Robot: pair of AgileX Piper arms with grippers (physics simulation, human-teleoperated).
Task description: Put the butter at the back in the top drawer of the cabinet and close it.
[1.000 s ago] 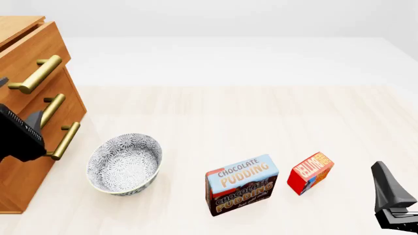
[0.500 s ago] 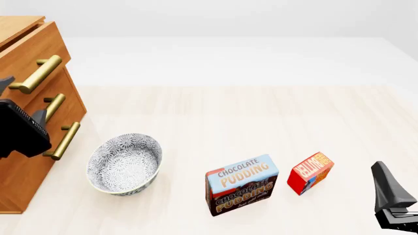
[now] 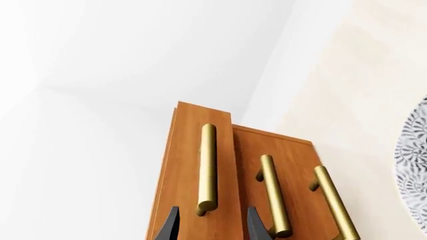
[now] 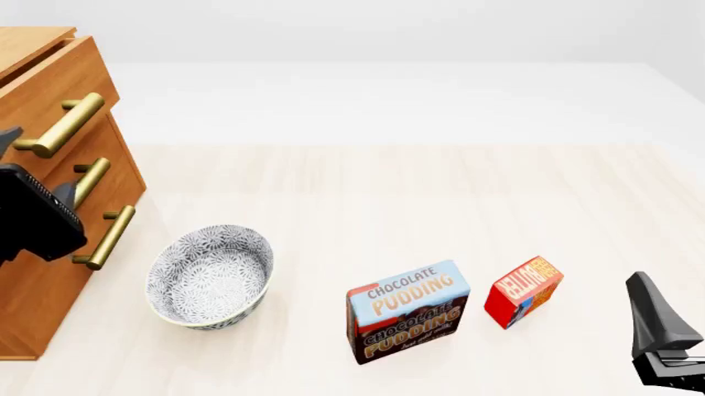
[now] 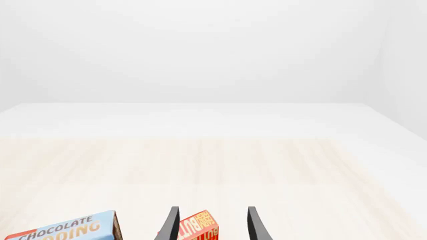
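At the cabinet (image 4: 55, 165), the left gripper (image 3: 208, 226) hangs open and empty, its fingers either side of the near end of the top drawer's (image 3: 193, 170) handle (image 3: 207, 167). Low at the right, the right gripper (image 5: 211, 225) is open too, the butter (image 4: 523, 290) ahead beside a pudding box (image 4: 408, 312); a bowl (image 4: 210, 276) sits near the cabinet.

Light-brown wood on the cabinet (image 4: 49, 99) at far left, with brass bar handles (image 4: 64, 125); black on both grippers. Grey-and-white speckled floral pattern on the bowl (image 4: 210, 279), over a pale, faintly streaked wood-grain surface (image 4: 441, 198). Blue and brown with white and orange lettering on the pudding box (image 4: 408, 312); red, orange and blue with white lettering on the butter (image 4: 523, 290) to its right.
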